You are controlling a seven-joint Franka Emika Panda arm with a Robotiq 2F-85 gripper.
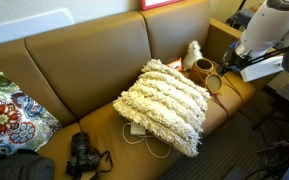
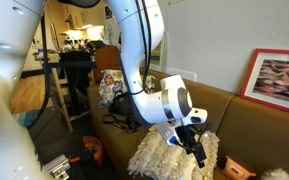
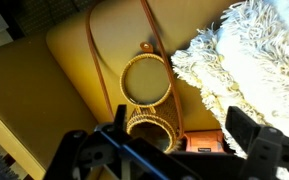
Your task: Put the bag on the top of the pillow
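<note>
We see the gripper [image 3: 174,142] best in the wrist view. Its two dark fingers [image 3: 246,135] are spread wide with nothing between them, and their tips point up into the picture. Just below and ahead of the gripper lies the bag [image 3: 148,85]. It shows as two tan rings, one above the other, and we cannot tell which is the opening. The lower ring is partly covered by the gripper's body. Its thin strap [image 3: 102,70] runs away from the gripper over the sofa seat [image 3: 74,50] and out of the top of the picture.

The pillow [image 3: 244,60] lies beside the bag, out past one finger. Only its shaggy edge is in view, and we cannot tell whether it touches the bag.

In an exterior view the bag [image 1: 200,68] sits on the sofa near the pillow [image 1: 164,100], below the arm [image 1: 274,25]. There we cannot tell the gripper from the arm's dark parts. In an exterior view the gripper [image 2: 197,150] appears in front of the pillow [image 2: 164,158], and a brown patch beyond it is too small to name.
</note>
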